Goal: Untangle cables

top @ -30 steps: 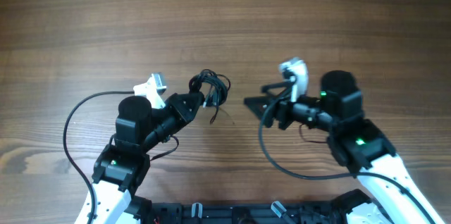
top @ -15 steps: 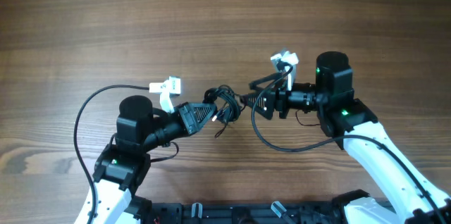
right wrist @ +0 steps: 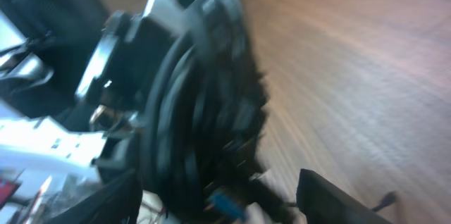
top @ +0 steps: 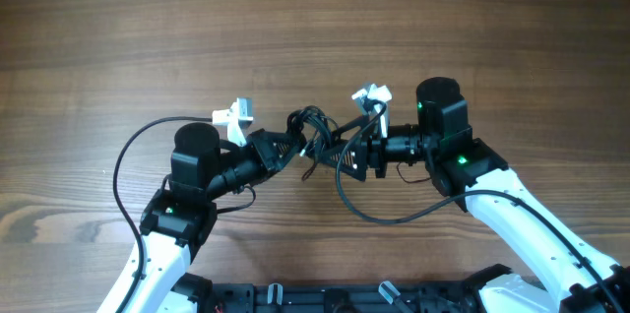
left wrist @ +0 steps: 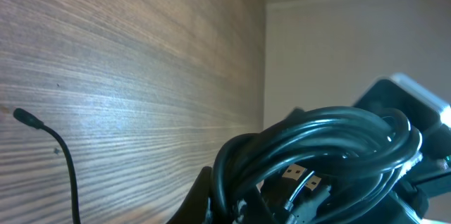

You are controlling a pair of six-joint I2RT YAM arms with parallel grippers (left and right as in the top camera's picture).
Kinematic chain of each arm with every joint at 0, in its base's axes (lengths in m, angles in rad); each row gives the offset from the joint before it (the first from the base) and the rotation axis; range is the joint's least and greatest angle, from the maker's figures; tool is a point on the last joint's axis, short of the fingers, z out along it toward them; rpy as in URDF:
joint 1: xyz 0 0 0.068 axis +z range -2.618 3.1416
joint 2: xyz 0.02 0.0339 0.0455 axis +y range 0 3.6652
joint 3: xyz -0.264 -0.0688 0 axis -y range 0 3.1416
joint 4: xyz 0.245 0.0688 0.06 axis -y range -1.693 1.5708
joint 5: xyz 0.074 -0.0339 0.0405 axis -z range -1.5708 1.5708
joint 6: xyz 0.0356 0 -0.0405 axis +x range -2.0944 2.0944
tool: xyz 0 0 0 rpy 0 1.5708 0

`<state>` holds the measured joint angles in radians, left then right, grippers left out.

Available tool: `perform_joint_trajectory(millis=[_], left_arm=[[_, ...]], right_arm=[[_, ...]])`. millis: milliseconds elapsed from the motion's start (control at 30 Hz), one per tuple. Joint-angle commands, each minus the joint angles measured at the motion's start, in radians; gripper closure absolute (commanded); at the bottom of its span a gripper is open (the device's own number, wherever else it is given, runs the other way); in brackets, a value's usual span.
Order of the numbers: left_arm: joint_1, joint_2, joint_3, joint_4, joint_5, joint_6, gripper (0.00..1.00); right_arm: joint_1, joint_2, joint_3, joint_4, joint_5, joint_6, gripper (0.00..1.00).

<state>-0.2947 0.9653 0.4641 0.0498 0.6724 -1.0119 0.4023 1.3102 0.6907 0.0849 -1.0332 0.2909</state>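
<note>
Plainly, the untangling has barely begun: the cables form one tight black bunch, loops wound over each other, with no cord drawn free and laid apart on the surface. From the left wrist view the coil reads as several turns stacked together, with two small connector plugs tucked inside it and one loose end curving out over the wood grain. So nearly all of the work is left, as I judge it: loops to be loosened, ends to be pulled through, cords to be separated.

The bunch sits between the two arms, near the middle of the surface and toward the robot's side. The left fingers are clenched on its left-hand part and carry it. The right fingers reach in from the opposite side and stand spread. The right wrist view, though blurred, shows one finger at each lower corner with the bunch close in front, in the gap between them. Whether either of them touches a cord I cannot tell; they have no grasp on it
</note>
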Motion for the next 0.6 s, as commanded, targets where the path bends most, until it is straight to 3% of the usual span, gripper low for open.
perform_joint_trajectory(millis=[0, 100, 200, 400, 567], left_arm=[[0.018, 0.000, 0.000, -0.009, 0.038, -0.014, 0.96], [0.076, -0.001, 0.000, -0.009, 0.093, -0.012, 0.96], [0.135, -0.001, 0.000, -0.008, 0.208, 0.043, 0.96], [0.140, -0.001, 0.000, -0.008, 0.254, 0.042, 0.96], [0.140, -0.001, 0.000, -0.008, 0.275, 0.042, 0.96]], right_arm=[[-0.055, -0.006, 0.011, 0.048, 0.017, 0.078, 0.25], [-0.158, -0.034, 0.010, 0.064, -0.069, 0.079, 0.20], [-0.217, -0.023, 0.010, 0.064, -0.030, 0.049, 0.07], [-0.102, 0.039, 0.010, 0.136, -0.005, 0.059, 0.04], [-0.006, 0.077, 0.010, 0.236, 0.080, 0.147, 0.04]])
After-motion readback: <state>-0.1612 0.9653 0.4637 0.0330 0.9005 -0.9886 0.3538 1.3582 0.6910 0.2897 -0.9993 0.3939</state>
